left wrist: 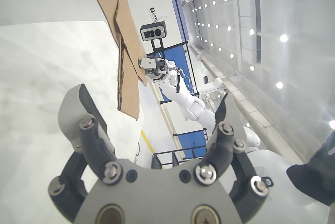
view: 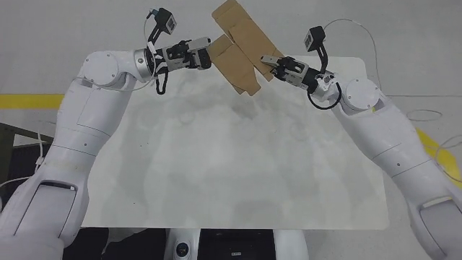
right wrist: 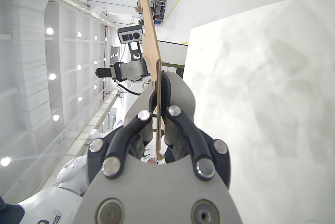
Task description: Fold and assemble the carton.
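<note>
A flattened brown carton (view: 242, 43) hangs tilted in the air over the far edge of the white table (view: 238, 166). My right gripper (view: 266, 61) is shut on the carton's edge (right wrist: 150, 34), with the cardboard pinched between both pads in the right wrist view (right wrist: 158, 78). My left gripper (view: 207, 52) is at the carton's opposite side by a folded flap. In the left wrist view it stands open (left wrist: 153, 95), and the carton's lower corner (left wrist: 128, 65) sits just ahead of its fingertips, not clamped. The right gripper (left wrist: 144, 62) shows beyond, holding the cardboard.
The table top is bare white with faint marks; its far edge lies just under the carton. A yellow line (view: 29, 101) runs on the grey floor at the left, and a thin cable (view: 361, 32) loops behind the right arm.
</note>
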